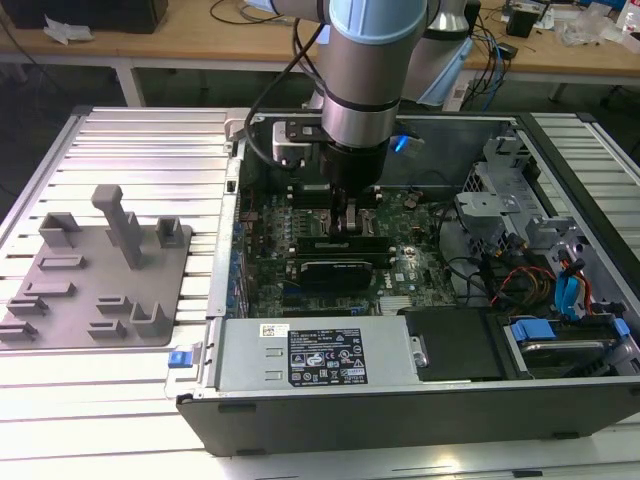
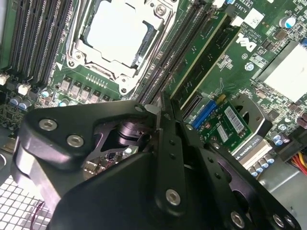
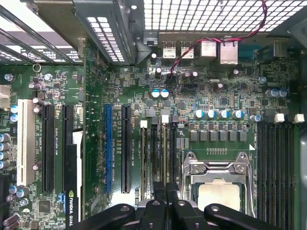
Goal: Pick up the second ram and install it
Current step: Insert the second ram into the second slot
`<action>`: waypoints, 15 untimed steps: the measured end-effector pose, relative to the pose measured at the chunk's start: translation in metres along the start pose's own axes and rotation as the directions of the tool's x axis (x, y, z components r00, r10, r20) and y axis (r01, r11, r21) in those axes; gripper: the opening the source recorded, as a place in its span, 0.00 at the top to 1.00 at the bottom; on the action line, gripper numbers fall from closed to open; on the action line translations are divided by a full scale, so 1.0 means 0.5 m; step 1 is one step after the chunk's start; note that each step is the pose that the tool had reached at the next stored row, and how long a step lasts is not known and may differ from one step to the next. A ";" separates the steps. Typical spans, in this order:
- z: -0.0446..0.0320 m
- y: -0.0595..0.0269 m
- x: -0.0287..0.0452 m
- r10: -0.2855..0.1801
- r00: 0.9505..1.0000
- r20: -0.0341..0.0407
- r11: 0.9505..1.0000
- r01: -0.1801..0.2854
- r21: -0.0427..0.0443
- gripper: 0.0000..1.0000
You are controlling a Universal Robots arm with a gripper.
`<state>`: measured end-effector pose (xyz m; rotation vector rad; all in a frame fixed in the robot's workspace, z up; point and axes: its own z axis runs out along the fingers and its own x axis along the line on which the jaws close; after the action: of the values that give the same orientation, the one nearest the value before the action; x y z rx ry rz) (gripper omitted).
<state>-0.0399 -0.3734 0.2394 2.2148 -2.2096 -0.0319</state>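
My gripper (image 1: 347,222) reaches down into the open computer case (image 1: 400,400), onto the motherboard's long black memory slots (image 2: 168,57). Its two black fingers are pressed together, shut on the second ram (image 2: 204,50). That is a thin green board standing on edge and running out from the fingertips along the slots. In the second wrist view the gripper (image 2: 165,111) sits beside the processor socket (image 2: 117,31). The first wrist view has the gripper (image 3: 166,188) over the slots between the socket (image 3: 218,187) and the expansion slots. How deep the ram sits in its slot I cannot tell.
The grey holder tray (image 1: 100,270) lies on the ribbed table at the exterior view's left. Inside the case, a black graphics card (image 1: 340,270) sits just in front of the gripper. Beyond it are the power supply (image 1: 320,355), and a drive cage with cables (image 1: 510,220) on the exterior view's right.
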 end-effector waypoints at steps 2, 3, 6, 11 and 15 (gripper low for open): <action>0.002 0.000 0.000 0.000 1.000 0.000 1.000 0.000 0.000 0.91; 0.002 0.000 0.000 0.000 1.000 0.000 1.000 0.000 0.000 0.91; 0.003 -0.001 -0.001 0.000 1.000 0.000 1.000 0.000 0.000 0.91; 0.004 -0.001 -0.001 0.001 1.000 0.001 1.000 -0.001 0.000 0.91; 0.005 -0.001 -0.001 0.024 1.000 0.002 1.000 -0.024 0.000 0.91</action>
<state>-0.0395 -0.3731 0.2370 2.1893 -2.2369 -0.0339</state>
